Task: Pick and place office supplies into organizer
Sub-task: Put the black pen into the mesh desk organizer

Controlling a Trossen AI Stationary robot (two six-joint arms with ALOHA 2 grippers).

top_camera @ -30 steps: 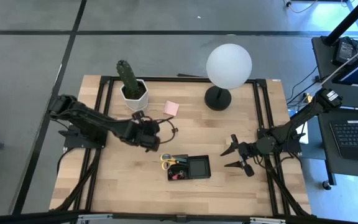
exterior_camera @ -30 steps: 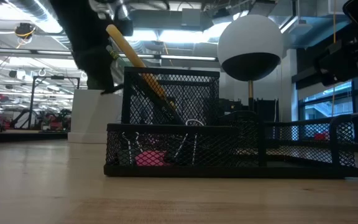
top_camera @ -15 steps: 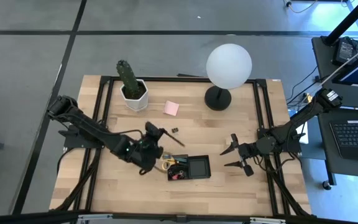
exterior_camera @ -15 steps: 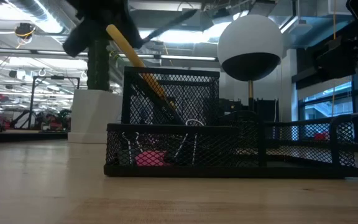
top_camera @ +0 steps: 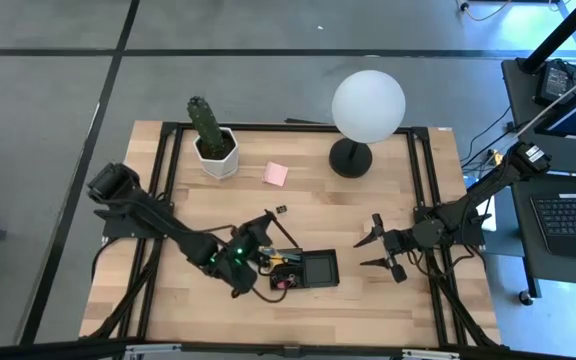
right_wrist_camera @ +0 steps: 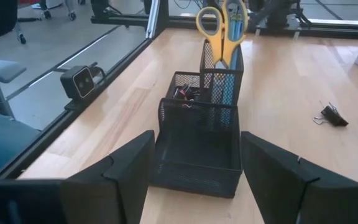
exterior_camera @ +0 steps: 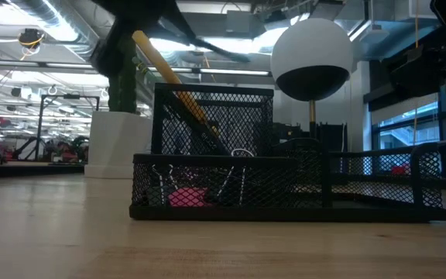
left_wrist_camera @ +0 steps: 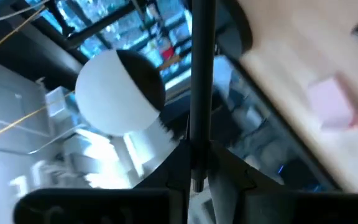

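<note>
The black mesh organizer (top_camera: 320, 270) stands near the table's front middle. Yellow-handled scissors (right_wrist_camera: 219, 28) stand upright in its tall cup, and a pink-red eraser (exterior_camera: 186, 198) lies in a low compartment. My left gripper (top_camera: 265, 222) hovers just behind the organizer's left end, shut on a black pen (top_camera: 284, 231). My right gripper (top_camera: 376, 251) waits open to the organizer's right, with nothing between its fingers. A pink sticky-note pad (top_camera: 276, 174) and a black binder clip (top_camera: 281, 210) lie on the table farther back. My left gripper pinches the black pen near one end (left_wrist_camera: 196, 167) between its two fingertips. The rest of the pen (left_wrist_camera: 201, 68) sticks out past the fingers. It is lifted clear of the table, roughly level, its free end over the middle of the organizer's far edge.
A potted cactus (top_camera: 211, 130) stands at the far left and a white globe lamp (top_camera: 368, 105) on a round black base at the far middle. Bare wood lies in front of the organizer and along the left side.
My left gripper has carried the pen from beside the cactus toward the table's near edge and right, up to the organizer. Its wrist has rolled strongly on the way, so the pen has swung round. It has stayed shut on the pen throughout.
</note>
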